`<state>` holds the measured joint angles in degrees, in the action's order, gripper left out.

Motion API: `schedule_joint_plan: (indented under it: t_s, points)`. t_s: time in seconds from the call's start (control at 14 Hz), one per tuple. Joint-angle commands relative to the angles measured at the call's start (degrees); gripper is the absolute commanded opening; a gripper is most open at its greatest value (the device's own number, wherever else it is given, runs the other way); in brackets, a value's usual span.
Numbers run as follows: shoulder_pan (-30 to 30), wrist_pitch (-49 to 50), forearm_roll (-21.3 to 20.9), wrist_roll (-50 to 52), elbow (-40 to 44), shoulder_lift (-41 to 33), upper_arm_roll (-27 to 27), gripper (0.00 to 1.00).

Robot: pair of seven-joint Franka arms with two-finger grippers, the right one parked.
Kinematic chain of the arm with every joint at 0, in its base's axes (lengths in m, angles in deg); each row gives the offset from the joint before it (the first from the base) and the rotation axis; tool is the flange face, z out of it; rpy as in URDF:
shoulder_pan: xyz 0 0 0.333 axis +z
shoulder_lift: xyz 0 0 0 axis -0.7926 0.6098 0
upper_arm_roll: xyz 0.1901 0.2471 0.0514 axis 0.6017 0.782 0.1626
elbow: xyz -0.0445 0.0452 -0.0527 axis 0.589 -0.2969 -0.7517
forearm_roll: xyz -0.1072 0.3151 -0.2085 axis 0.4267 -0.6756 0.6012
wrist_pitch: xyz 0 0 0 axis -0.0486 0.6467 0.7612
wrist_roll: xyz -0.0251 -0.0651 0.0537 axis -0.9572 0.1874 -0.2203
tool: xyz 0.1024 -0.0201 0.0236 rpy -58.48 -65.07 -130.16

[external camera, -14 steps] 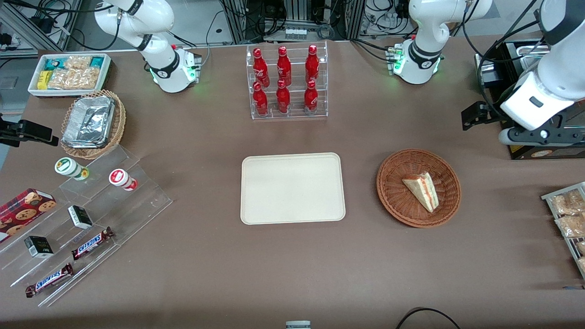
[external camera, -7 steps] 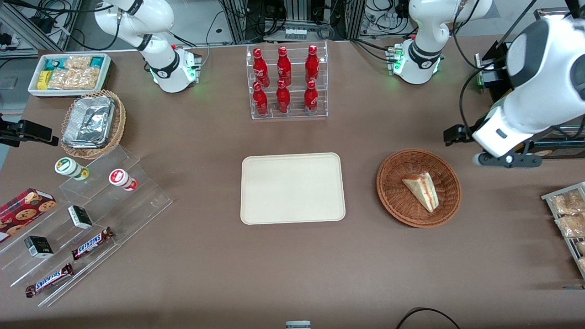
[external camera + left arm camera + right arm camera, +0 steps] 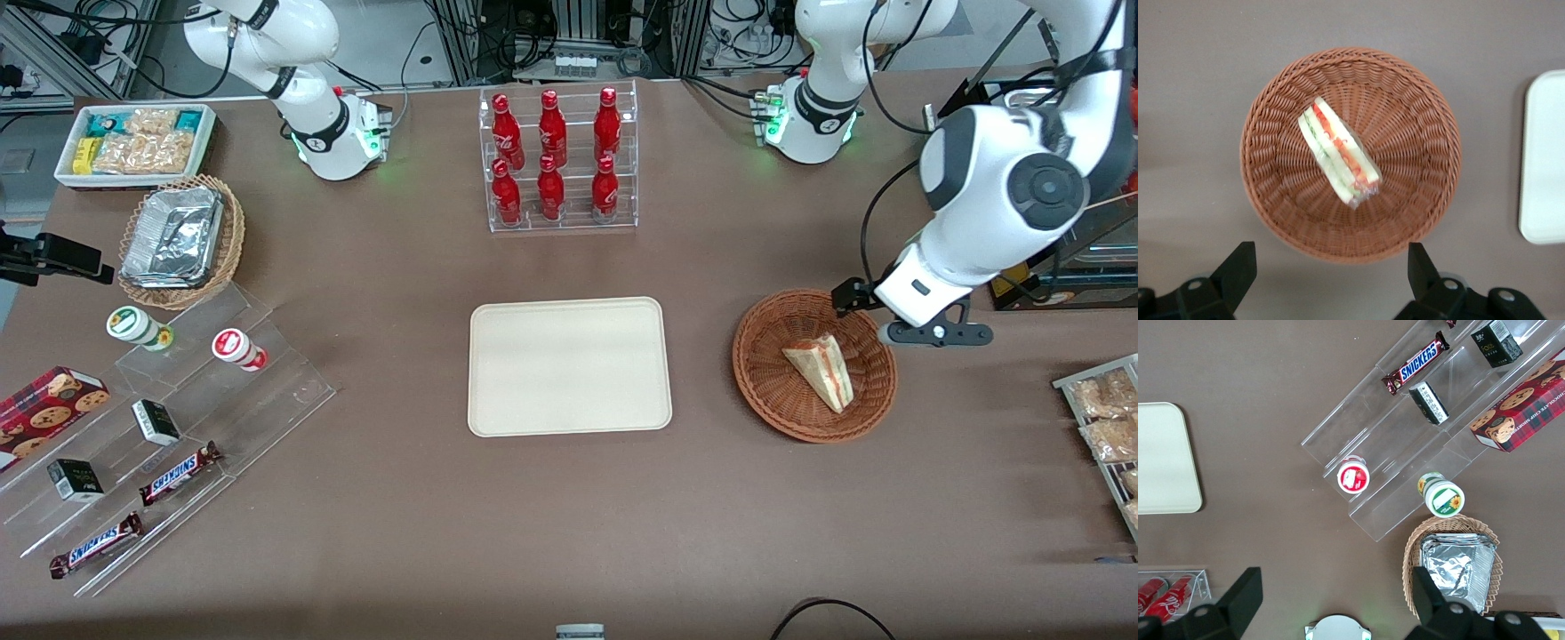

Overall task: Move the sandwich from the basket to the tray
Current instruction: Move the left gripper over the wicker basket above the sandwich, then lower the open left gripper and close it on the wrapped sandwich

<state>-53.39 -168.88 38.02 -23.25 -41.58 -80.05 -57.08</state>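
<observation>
1. In the front view, the sandwich (image 3: 821, 371) is lying in the reddish-brown basket (image 3: 765, 373), which is sitting on the brown table (image 3: 569, 516) beside the cream tray (image 3: 569, 366) and apart from it, toward the working arm's end. The tray is lying bare, nearer the camera than the rack of red bottles (image 3: 556, 158). The left arm's gripper (image 3: 889, 322) is hanging over the basket rim on the side away from the tray, above the sandwich without touching it; its finger spread cannot be told from here.

2. In the left wrist view, the gripper (image 3: 1328, 273) is showing its two black fingers (image 3: 1237, 270) spread wide, holding nothing, with the basket (image 3: 1271, 193) lying below between them. The sandwich (image 3: 1337, 152) is resting near the basket's middle, its red and green filling edge facing up. A corner of the tray (image 3: 1543, 160) is showing just beside the basket.

3. In the right wrist view, a corner of the tray (image 3: 1165, 457) is showing on the table, well apart from the clear stepped stand (image 3: 1418, 427) carrying snack bars and boxes.
</observation>
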Motion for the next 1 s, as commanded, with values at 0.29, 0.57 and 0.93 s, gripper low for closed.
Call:
schedule_joint_plan:
  t_s: [0.29,0.57,0.93]
  points:
    - [-0.18,-17.46,0.59,20.23,-11.13,-1.74,-0.45,1.0]
    - [-0.26,-21.18,0.59,32.82,-12.11,0.81,-0.45,1.0]
    - [-1.85,-21.18,0.24,46.46,-10.18,5.72,-0.45,1.0]
